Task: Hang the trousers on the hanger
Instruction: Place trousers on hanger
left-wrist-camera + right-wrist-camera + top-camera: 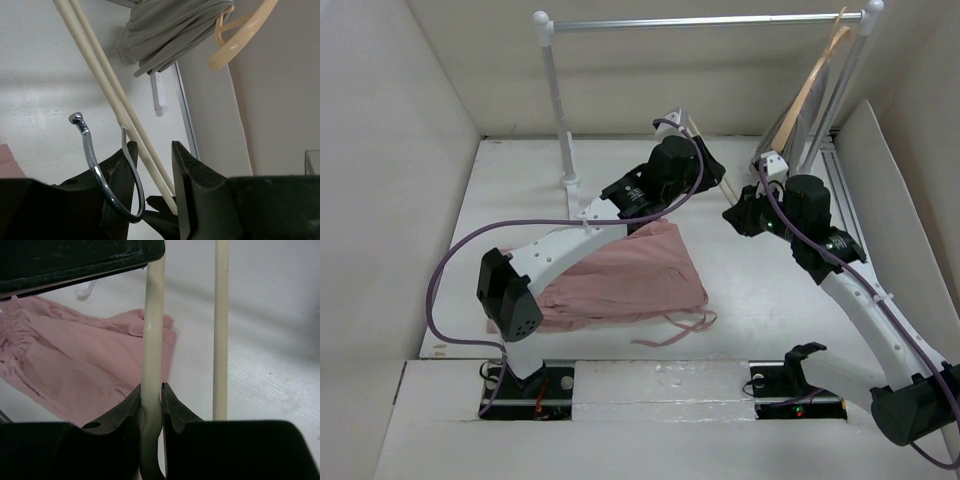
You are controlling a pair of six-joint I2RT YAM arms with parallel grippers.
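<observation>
The dusty-pink trousers (620,275) lie crumpled on the table under my left arm, with drawstrings trailing toward the front. They also show in the right wrist view (85,365). The thin cream hanger (715,175) is held above the table between the two grippers. My right gripper (151,390) is shut on one cream bar (152,330) and sits at the hanger's right end (738,212). My left gripper (151,152) is open, its jaws astride the two cream bars (107,90) near the chrome hook (95,165). In the top view the left gripper (705,165) is near the hanger's middle.
A white clothes rack (700,20) stands at the back, with its left post (560,110) behind my left arm. A tan hanger (815,80) carrying a grey garment (170,25) hangs at its right end. White walls enclose the table, and a slanted panel (890,200) stands at the right.
</observation>
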